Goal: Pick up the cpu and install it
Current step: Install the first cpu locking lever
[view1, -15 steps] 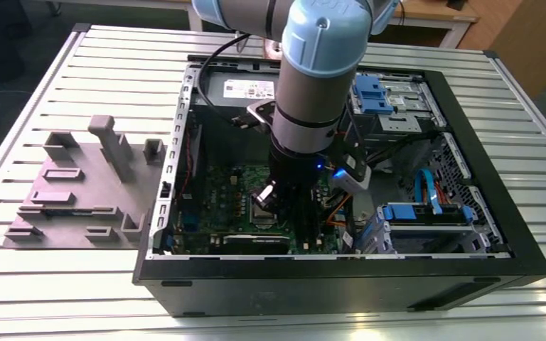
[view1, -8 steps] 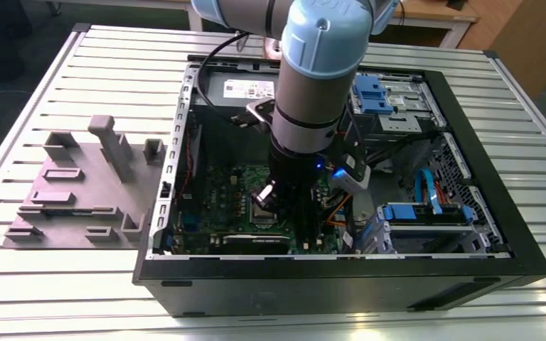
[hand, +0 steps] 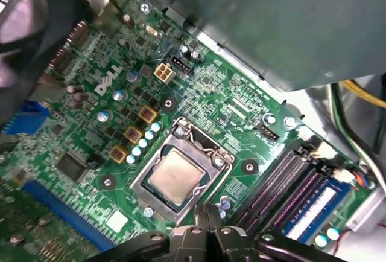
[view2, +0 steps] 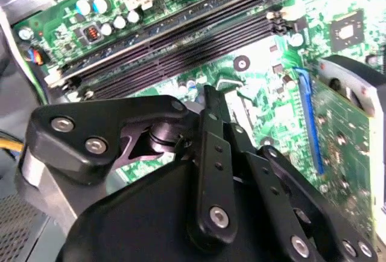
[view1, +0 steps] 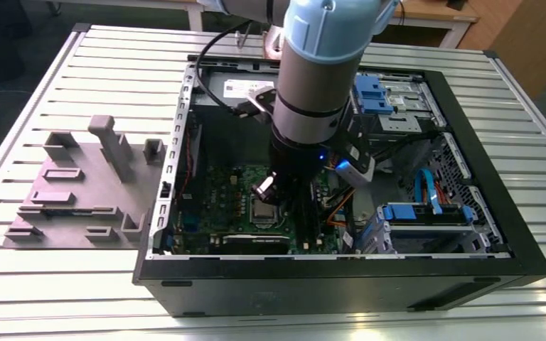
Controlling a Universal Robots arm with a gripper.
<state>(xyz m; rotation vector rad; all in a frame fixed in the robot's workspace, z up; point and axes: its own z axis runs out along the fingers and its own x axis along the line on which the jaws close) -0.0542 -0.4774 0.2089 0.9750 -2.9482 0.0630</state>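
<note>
- First wrist view has the cpu (hand: 174, 174) lying in its metal-framed socket (hand: 181, 171) on the green motherboard (hand: 205, 93).
- Gripper (hand: 208, 214) fingers pressed together, holding nothing, just beside the socket.
- Exterior view: arm (view1: 316, 85) hides part of the black case (view1: 349, 273); grey fixture (view1: 83, 185) beside it.

White logo (hand: 111, 82) printed on the green motherboard (hand: 205, 87), at ten o'clock from the cpu (hand: 175, 176); we find the power supply's label (view1: 244, 87) illegible.
</note>
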